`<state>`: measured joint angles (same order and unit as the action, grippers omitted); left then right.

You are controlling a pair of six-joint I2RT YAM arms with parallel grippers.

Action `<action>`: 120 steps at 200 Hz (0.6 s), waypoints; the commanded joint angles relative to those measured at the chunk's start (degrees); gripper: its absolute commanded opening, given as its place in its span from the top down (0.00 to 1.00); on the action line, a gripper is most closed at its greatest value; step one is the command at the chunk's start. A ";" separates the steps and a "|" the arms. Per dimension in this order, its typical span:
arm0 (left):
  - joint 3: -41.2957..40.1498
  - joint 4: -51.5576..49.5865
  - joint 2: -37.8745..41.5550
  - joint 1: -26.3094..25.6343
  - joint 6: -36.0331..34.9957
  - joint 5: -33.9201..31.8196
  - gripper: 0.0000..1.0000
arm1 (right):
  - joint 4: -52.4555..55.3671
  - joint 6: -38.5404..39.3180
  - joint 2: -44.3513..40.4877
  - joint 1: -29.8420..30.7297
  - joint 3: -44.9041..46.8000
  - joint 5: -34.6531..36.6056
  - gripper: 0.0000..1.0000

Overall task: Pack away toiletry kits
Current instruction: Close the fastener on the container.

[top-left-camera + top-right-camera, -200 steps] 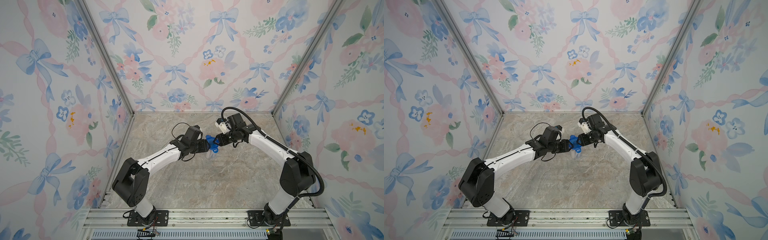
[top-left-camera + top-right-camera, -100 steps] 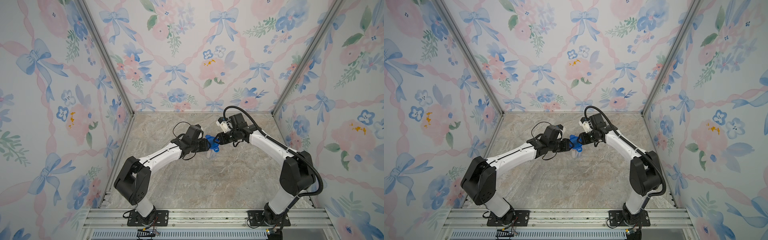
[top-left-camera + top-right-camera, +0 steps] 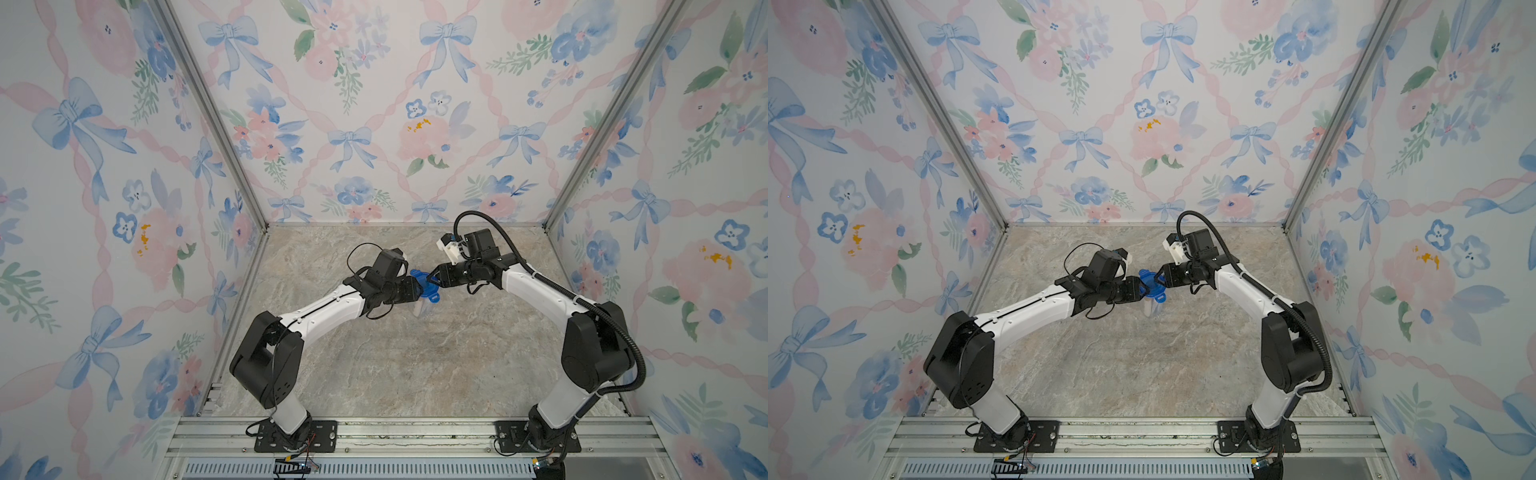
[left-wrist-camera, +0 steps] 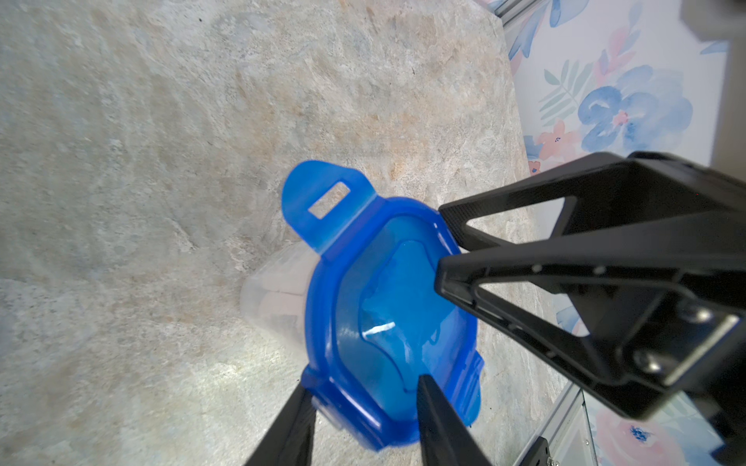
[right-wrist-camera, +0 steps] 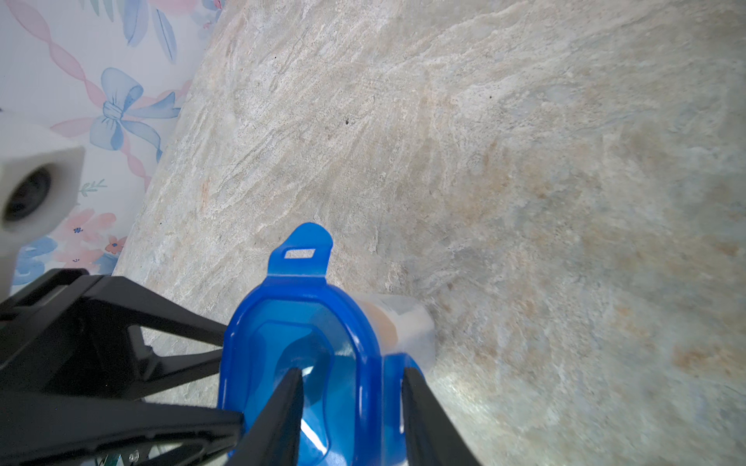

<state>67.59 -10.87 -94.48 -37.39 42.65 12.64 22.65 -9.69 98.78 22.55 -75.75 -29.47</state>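
Left wrist view has the left gripper (image 4: 363, 383) nearest, its jaws part-closed and pinching the blue lid (image 4: 387, 306) at the rim, with one finger on the lid's top and one outside the rim. Beyond it the lid sits on the clear cup (image 4: 274, 290), which stands on the marbled table (image 4: 161, 141); a slotted tab (image 4: 323, 201) sticks up from the lid. At the lid's far edge the right gripper (image 4: 441, 242) pinches the rim the same way. Toiletry items (image 5: 379, 322) show only as a yellowish blur inside the cup, through its wall. Farthest stands the floral back wall (image 3: 374, 124).
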 commanded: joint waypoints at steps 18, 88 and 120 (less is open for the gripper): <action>0.48 -0.55 -2.49 -0.60 -0.86 -0.21 0.58 | 4.68 -1.63 1.41 0.77 2.88 -4.47 0.52; -0.80 -0.52 -1.94 -0.50 -0.84 -0.24 0.58 | 4.26 -1.64 1.24 1.43 2.48 -3.97 0.50; -0.84 -0.51 -1.95 -0.29 -1.16 -0.41 0.58 | 4.85 -1.14 0.55 1.08 2.24 -3.59 0.54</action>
<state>67.66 -11.05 -94.72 -37.47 42.63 12.73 22.41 -11.60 98.80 22.41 -74.65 -31.29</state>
